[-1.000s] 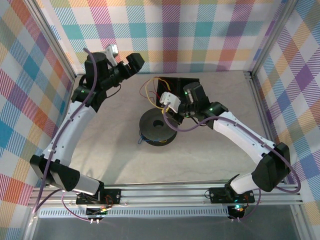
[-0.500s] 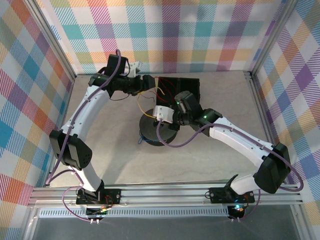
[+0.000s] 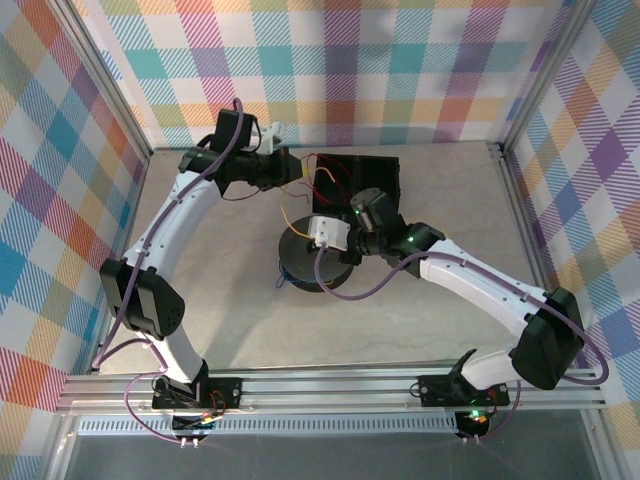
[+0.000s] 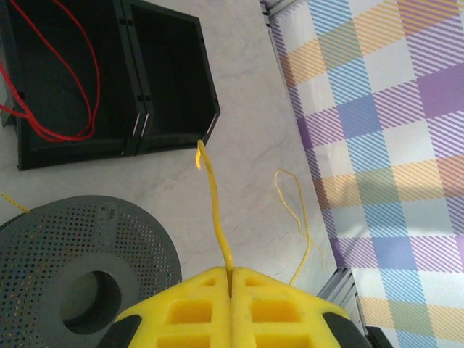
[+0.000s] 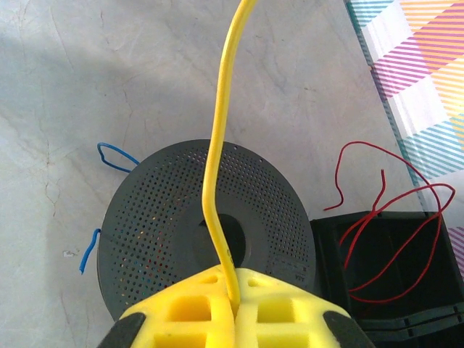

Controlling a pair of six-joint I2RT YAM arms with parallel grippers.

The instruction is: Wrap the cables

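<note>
Left gripper (image 4: 230, 279) and right gripper (image 5: 233, 290) jaws each pinch the yellow cable (image 5: 217, 145), which points straight ahead.

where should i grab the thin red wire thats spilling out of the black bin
Probably on the thin red wire where its loop lies beyond the black plastic bin's rim, over the pale marbled tabletop. Come straight down from above, closing across the strand: there it is spread open, whereas inside the bin the walls would crowd the approach.
</note>
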